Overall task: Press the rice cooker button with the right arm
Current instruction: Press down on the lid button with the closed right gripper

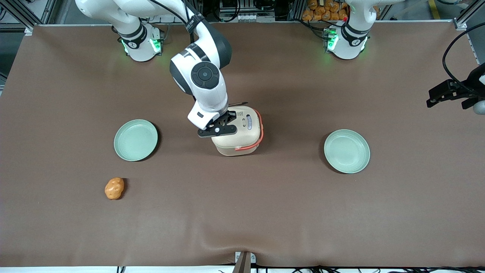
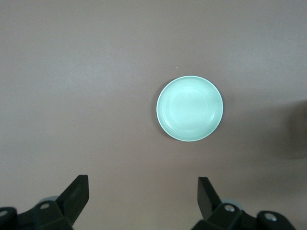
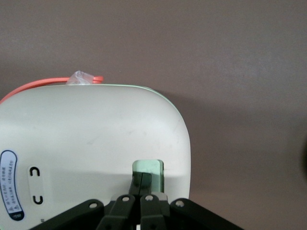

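**Rice cooker press: fingertips at the button**

Front view. Item 1: the rice cooker [image 1: 238, 132], cream with an orange-red handle, stands mid-table between 2 pale green plates, one [image 1: 135, 140] toward the working arm's end, one [image 1: 346, 151] toward the parked arm's end. Item 2: the right arm [image 1: 202, 76] leans down over the lid, and its gripper [image 1: 221, 127] sits at the lid's edge. An orange lumpy object [image 1: 114, 188] lies nearer the camera than the first plate. The lid's oval label [image 1: 249, 122] is present, writing unreadable.

Left wrist view. Only the plate [image 2: 190, 109] on bare brown cloth.

Right wrist view. The gripper [image 3: 141, 184] has its jaws closed together, holding nothing, tips resting on or just above the button [image 3: 149, 172], a pale green patch near the lid's edge. Step judged: the press itself, contact unconfirmed. Next move calls for lifting the gripper off the button. The blue-edged label [image 3: 9, 184] carries fine print, not legible; 2 small curved marks [image 3: 36, 184] sit beside it.
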You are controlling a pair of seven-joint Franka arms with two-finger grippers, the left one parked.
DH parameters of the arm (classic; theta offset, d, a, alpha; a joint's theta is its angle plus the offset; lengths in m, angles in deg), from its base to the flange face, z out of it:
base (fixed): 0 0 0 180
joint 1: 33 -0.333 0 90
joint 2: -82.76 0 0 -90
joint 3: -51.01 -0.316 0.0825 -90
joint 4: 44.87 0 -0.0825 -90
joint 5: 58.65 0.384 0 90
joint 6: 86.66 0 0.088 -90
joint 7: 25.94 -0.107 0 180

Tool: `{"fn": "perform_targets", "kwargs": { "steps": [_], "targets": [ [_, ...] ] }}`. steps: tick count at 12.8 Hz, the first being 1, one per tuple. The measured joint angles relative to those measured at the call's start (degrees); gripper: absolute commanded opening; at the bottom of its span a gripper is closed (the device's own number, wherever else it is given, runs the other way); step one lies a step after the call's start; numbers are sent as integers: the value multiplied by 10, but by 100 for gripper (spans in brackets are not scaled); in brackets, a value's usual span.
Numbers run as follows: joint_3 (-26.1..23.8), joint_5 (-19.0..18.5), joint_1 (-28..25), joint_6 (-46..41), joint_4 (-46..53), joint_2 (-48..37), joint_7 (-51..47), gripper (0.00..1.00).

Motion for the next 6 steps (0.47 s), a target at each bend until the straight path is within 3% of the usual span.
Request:
{"fn": "perform_targets", "kwargs": {
  "steps": [6],
  "targets": [
    [8, 4, 2, -35, 28, -5, -2, 0]
  ]
}}
